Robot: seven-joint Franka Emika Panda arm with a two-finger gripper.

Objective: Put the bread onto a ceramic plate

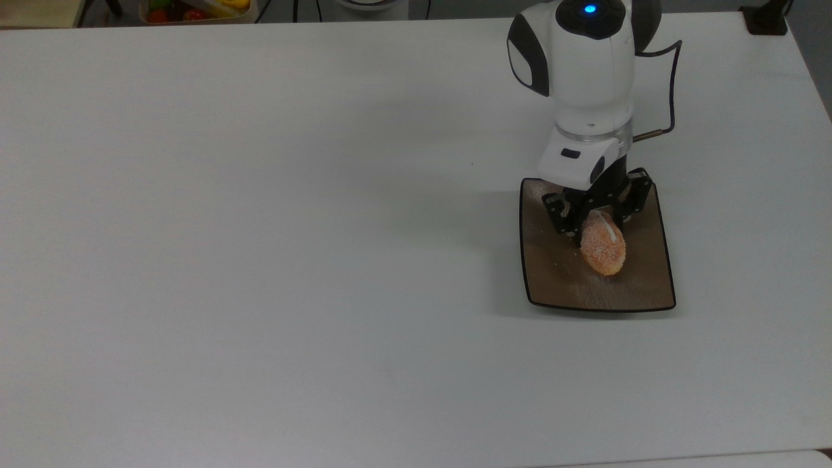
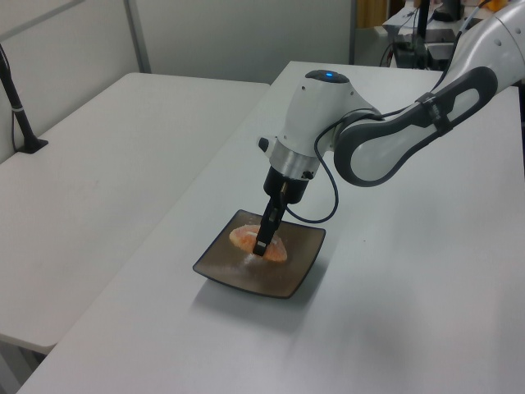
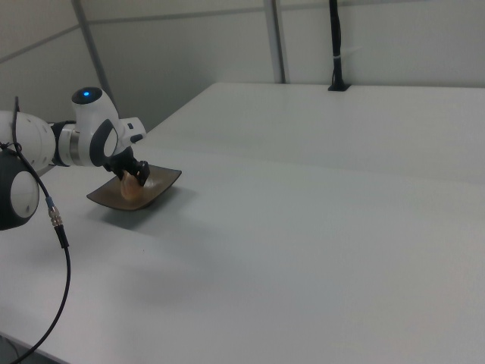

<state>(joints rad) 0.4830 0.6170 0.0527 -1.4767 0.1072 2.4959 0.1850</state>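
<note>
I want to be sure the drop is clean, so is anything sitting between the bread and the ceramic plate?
Nothing visible does. The bread is over the ceramic plate's bare dished centre, with the end effector at its top end.

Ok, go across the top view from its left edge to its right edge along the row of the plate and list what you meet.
Bare white table → ceramic plate, its left rim first → bread lying in the plate's middle, with the hand just above its far end → the plate's right rim → bare table again.

One bread (image 1: 603,247), one ceramic plate (image 1: 640,286), one gripper (image 1: 597,218), one white table (image 1: 260,227); far bin (image 1: 195,10) contents uncountable, perhaps fruit.
</note>
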